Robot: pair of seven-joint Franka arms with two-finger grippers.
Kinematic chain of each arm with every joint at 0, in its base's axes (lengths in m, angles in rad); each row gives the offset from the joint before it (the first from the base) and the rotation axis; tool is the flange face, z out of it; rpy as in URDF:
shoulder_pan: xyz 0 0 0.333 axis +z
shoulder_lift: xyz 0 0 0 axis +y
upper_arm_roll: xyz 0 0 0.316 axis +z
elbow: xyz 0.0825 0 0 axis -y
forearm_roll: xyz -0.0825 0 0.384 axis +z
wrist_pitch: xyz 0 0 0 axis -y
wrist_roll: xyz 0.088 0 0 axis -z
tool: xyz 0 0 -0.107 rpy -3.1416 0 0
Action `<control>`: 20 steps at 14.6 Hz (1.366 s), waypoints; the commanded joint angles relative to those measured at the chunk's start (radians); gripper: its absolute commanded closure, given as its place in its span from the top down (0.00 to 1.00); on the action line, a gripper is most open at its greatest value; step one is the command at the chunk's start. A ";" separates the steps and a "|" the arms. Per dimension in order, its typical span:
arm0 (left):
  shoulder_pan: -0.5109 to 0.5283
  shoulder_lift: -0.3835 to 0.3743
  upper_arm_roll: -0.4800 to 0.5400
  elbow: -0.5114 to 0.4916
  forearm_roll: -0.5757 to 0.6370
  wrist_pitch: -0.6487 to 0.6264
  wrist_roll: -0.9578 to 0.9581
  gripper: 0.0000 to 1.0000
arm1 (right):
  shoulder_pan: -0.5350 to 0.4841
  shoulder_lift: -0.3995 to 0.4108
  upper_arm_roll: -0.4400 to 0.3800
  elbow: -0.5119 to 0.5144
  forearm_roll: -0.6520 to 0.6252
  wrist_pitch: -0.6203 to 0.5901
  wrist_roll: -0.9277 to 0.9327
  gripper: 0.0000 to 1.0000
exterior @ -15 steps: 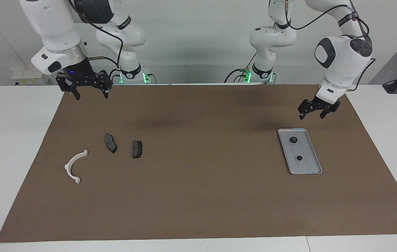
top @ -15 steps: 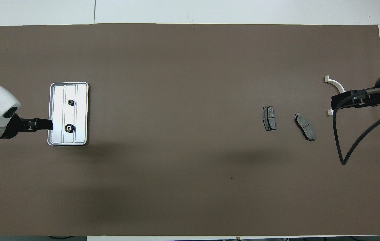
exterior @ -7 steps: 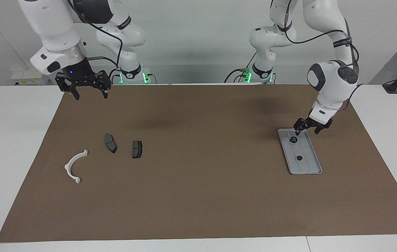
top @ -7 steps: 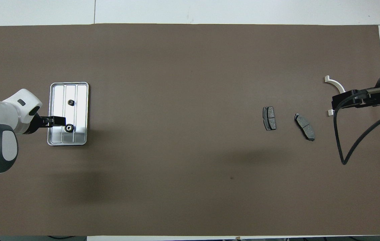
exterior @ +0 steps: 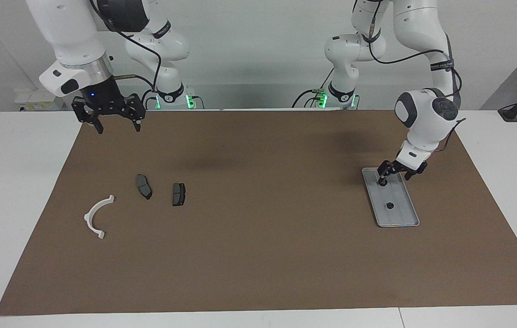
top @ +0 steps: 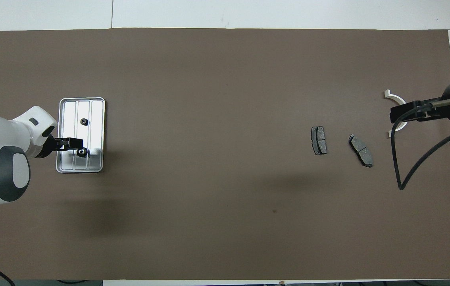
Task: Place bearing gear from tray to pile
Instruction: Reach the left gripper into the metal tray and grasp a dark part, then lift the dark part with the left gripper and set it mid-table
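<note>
On the brown-covered surface (exterior: pixel 258 255), pick-up step in hand: at the left arm's end, tray (exterior: pixel 405 217) with two bearing gears, left pincer (exterior: pixel 394 175) spread wide, empty, low around the nearer bearing gear (top: pixel 82 150); next calls for closing, lifting, carrying to the pile (exterior: pixel 176 194) below the waiting, wide-open right pincer (exterior: pixel 111 120).

bare brown mat (exterior: pixel 263 191) lies open between tray (exterior: pixel 405 214) and pile (exterior: pixel 149 196) (nothing standing there).
</note>
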 commanded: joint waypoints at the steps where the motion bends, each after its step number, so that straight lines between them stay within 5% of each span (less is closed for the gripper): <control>1: -0.029 -0.002 0.007 -0.025 -0.003 0.029 -0.023 1.00 | -0.016 -0.013 0.007 -0.024 0.017 0.029 -0.019 1.00; 17: -0.044 0.024 0.009 -0.070 -0.003 0.095 -0.045 1.00 | -0.002 -0.049 0.007 -0.102 0.017 0.031 -0.015 1.00; 19: -0.042 0.024 0.009 -0.070 -0.003 0.095 -0.046 0.88 | -0.002 -0.052 0.007 -0.115 0.017 0.034 -0.015 1.00; 20: -0.039 0.024 0.009 -0.070 -0.003 0.095 -0.048 0.66 | -0.002 -0.051 0.007 -0.120 0.017 0.040 -0.015 1.00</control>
